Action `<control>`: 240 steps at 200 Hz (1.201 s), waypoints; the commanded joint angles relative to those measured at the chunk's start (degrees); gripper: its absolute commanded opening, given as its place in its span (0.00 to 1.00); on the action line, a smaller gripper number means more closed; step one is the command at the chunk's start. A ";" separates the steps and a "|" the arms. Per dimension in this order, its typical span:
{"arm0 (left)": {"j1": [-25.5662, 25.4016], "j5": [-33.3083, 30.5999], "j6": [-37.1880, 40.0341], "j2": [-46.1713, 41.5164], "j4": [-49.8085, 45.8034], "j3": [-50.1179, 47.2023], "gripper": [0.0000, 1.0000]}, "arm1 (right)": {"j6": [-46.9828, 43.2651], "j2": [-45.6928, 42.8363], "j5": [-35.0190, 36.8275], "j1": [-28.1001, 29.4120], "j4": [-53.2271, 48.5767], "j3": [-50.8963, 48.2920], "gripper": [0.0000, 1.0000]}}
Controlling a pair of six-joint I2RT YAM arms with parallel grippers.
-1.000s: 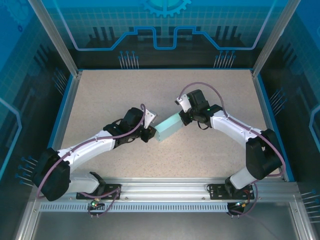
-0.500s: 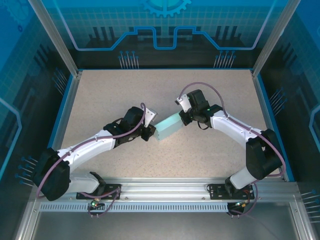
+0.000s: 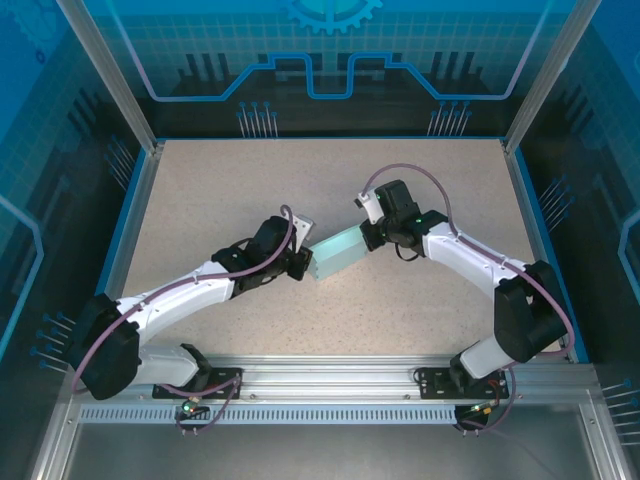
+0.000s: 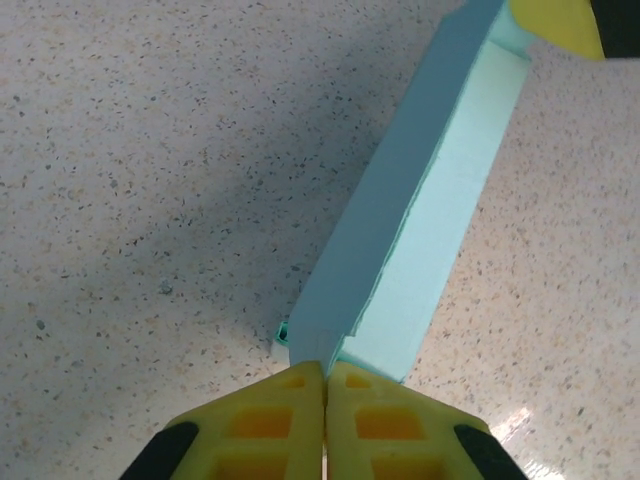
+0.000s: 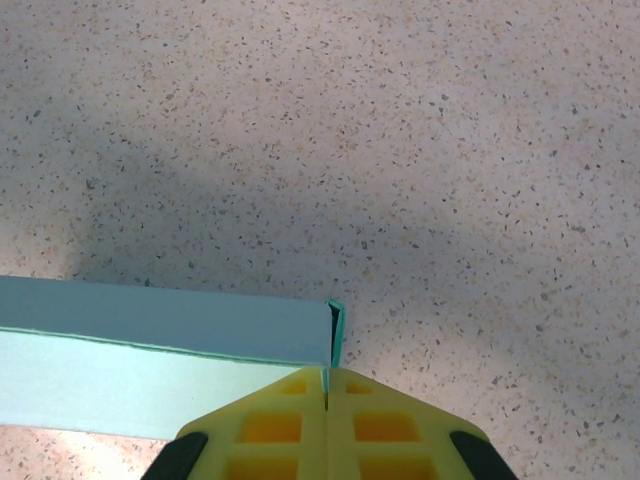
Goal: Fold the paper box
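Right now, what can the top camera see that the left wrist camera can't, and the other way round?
Top view: both whole arms, the left arm and the right arm, bending in over the table, with blue walls around. Left wrist view: the left gripper close up, its yellow fingers shut on the near end of the paper box, and the seam along the box's side. Both: the pale blue box folded long, the speckled tabletop, and the right gripper at the box's far end.

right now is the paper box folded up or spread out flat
Folded. The paper box forms a slim rectangular block, its faces meeting at creased edges, not a flat sheet.
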 commanded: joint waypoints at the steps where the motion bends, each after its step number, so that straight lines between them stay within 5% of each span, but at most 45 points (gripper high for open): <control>1: -0.41 -3.09 -7.43 -0.82 2.37 1.00 0.10 | 3.97 -1.72 1.13 1.31 -1.80 -1.37 0.02; 129: -1.64 -6.95 -25.79 1.29 12.86 -3.54 0.03 | 8.13 -1.75 3.26 4.71 0.12 -2.71 0.03; 240: -3.06 -8.72 -31.98 2.07 16.51 -5.61 0.02 | 8.26 -1.66 3.30 5.15 0.19 -2.81 0.03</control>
